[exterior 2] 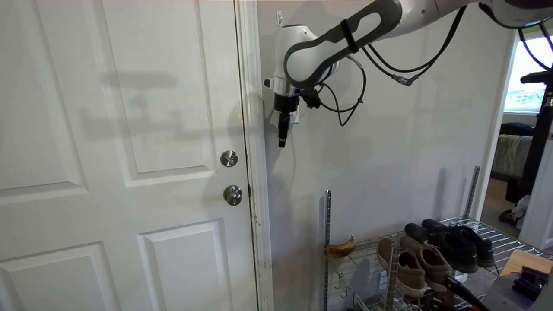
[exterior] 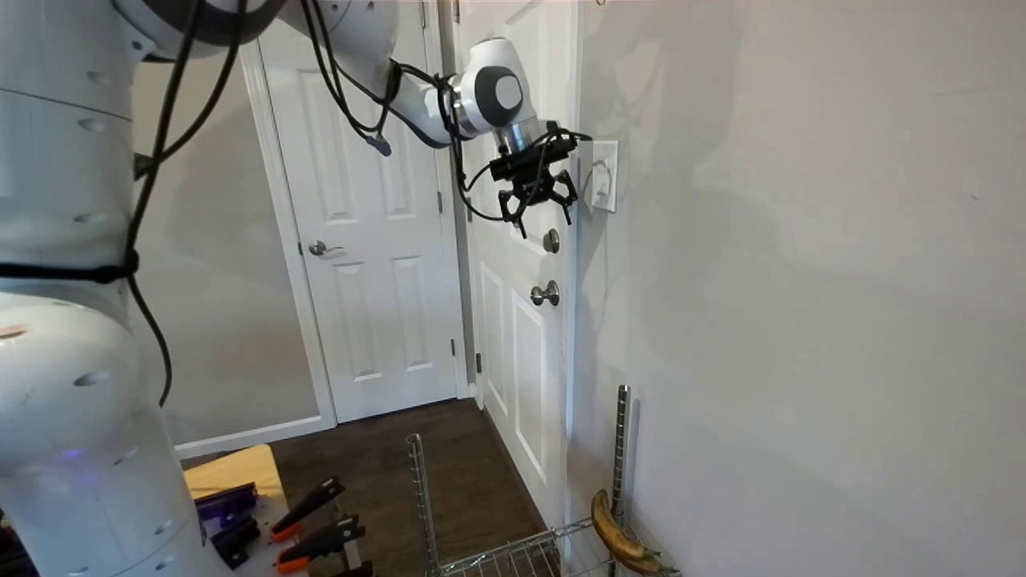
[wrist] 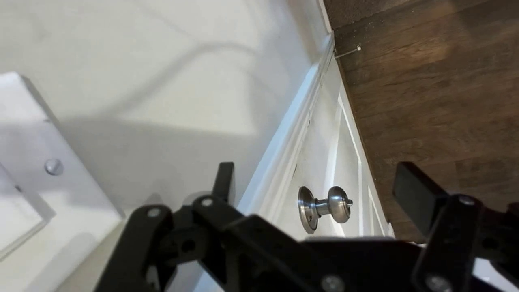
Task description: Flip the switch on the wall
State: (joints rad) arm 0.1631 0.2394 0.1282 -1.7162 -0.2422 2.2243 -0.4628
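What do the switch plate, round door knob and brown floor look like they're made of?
The switch plate is probably plastic: smooth, white, crisp-edged. The round door knob looks like satin metal, from its soft grey sheen. The brown floor shows grain and plank seams: wood, or maybe wood-look laminate.

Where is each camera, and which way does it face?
In an exterior view: close beside the arm, looking along the wall; arm and gripper show.
In an exterior view: opposite the white door, facing it; arm and gripper extend from upper right.
Wrist view: behind the open fingers, looking toward wall and floor; only the gripper shows.
All three share the switch.
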